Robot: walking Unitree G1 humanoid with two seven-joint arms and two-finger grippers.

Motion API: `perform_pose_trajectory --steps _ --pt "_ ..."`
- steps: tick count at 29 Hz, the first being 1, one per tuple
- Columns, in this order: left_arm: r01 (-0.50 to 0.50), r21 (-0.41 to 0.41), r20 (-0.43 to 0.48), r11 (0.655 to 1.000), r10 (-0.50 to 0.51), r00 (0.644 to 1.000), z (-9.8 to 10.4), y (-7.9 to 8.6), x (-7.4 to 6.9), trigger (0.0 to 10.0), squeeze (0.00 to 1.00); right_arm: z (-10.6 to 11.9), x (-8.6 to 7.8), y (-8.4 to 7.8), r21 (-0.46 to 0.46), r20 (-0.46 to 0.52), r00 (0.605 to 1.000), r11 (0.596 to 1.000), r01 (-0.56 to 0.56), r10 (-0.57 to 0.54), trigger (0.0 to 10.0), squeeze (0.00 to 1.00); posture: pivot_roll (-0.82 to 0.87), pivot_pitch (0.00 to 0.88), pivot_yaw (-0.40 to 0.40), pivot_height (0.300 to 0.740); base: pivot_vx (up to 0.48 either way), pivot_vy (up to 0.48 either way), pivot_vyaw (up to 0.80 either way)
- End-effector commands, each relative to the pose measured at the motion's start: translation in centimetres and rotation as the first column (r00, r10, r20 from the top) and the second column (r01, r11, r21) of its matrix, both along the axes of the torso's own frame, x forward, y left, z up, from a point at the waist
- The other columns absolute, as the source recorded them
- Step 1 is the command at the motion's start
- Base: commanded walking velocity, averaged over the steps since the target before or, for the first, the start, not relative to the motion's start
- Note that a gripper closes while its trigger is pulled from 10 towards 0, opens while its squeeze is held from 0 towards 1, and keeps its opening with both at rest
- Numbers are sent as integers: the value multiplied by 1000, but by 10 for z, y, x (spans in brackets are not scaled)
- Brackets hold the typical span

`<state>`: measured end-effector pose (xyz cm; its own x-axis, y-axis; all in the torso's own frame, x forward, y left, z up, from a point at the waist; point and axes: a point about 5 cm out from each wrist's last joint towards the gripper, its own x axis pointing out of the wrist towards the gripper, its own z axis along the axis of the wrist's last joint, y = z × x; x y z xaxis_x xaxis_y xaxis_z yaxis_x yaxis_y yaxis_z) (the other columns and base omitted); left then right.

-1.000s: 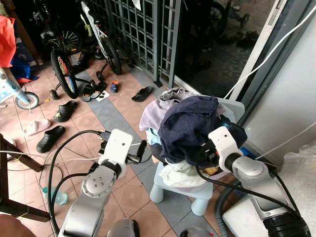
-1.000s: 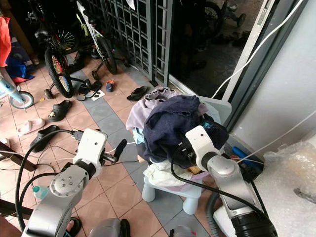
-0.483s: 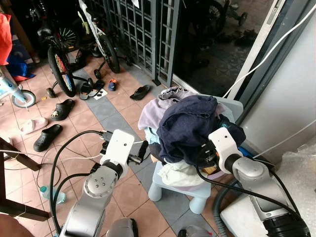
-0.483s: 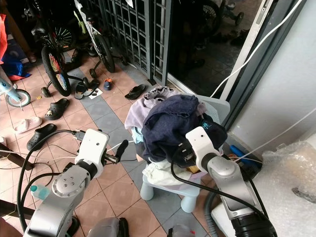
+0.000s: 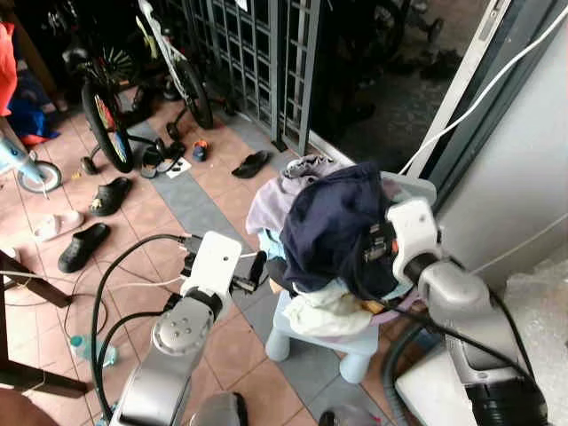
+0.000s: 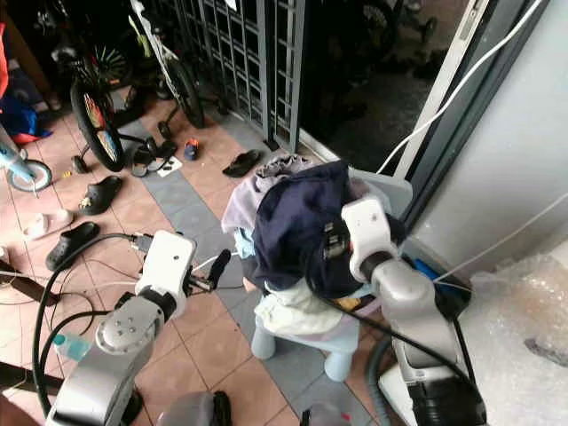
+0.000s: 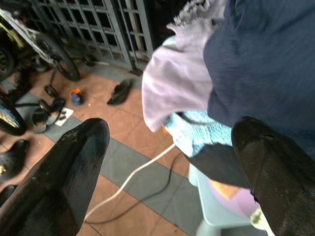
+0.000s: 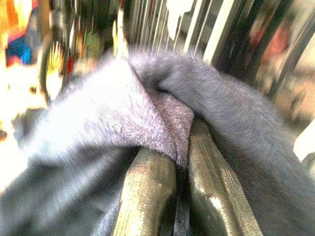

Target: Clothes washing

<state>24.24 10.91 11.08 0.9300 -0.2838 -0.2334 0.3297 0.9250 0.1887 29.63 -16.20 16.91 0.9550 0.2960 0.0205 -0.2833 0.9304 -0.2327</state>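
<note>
Navy garment pinched by right tool; left tool spread.

Matt, fuzzy knit cloth of the navy garment is clamped between the right pincer fingers of worn, dull sheen. Smooth pale plastic stool; glazed floor tiles; crinkled bubble wrap.

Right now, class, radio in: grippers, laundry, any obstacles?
Right gripper shut on navy garment, atop pile on stool. Left gripper open, beside pile. White cable on floor below.
</note>
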Motion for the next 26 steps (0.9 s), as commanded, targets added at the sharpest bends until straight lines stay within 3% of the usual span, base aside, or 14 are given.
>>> perform_pose_trajectory --steps 1,6,8,11,16,19,23,26 --pt "-3 1 0 1000 3 1000 -1 3 2 10000 0 21 2 -1 20 103 995 1000 14 -16 0 0 7 24 44 740 0 0 0" --pt "-7 5 9 1000 7 1000 0 3 4 10000 0 59 11 2 94 236 971 996 12 -34 0 0 10 8 52 740 0 0 0" --pt "-12 11 28 1000 11 1000 2 2 8 10000 0 90 19 8 143 340 939 990 1 -50 0 0 9 0 61 740 0 0 0" --pt "-15 12 35 1000 14 999 2 3 11 10000 0 99 22 8 163 369 927 987 2 -63 0 0 8 0 64 740 0 0 0" --pt "-77 29 99 997 74 992 11 6 23 10000 0 132 33 -2 299 425 887 953 50 -180 0 0 10 0 68 740 0 0 0" --pt "-115 33 125 993 110 986 13 10 26 10000 0 125 34 -5 303 403 893 950 75 -199 0 0 9 0 66 740 0 0 0" --pt "-161 36 140 986 155 978 11 12 26 10000 0 89 28 -5 341 283 934 933 114 -218 0 0 10 0 65 740 0 0 0" --pt "-141 34 129 989 136 982 8 7 23 10000 0 67 21 0 281 243 949 951 128 -200 0 0 11 0 66 740 0 0 0"
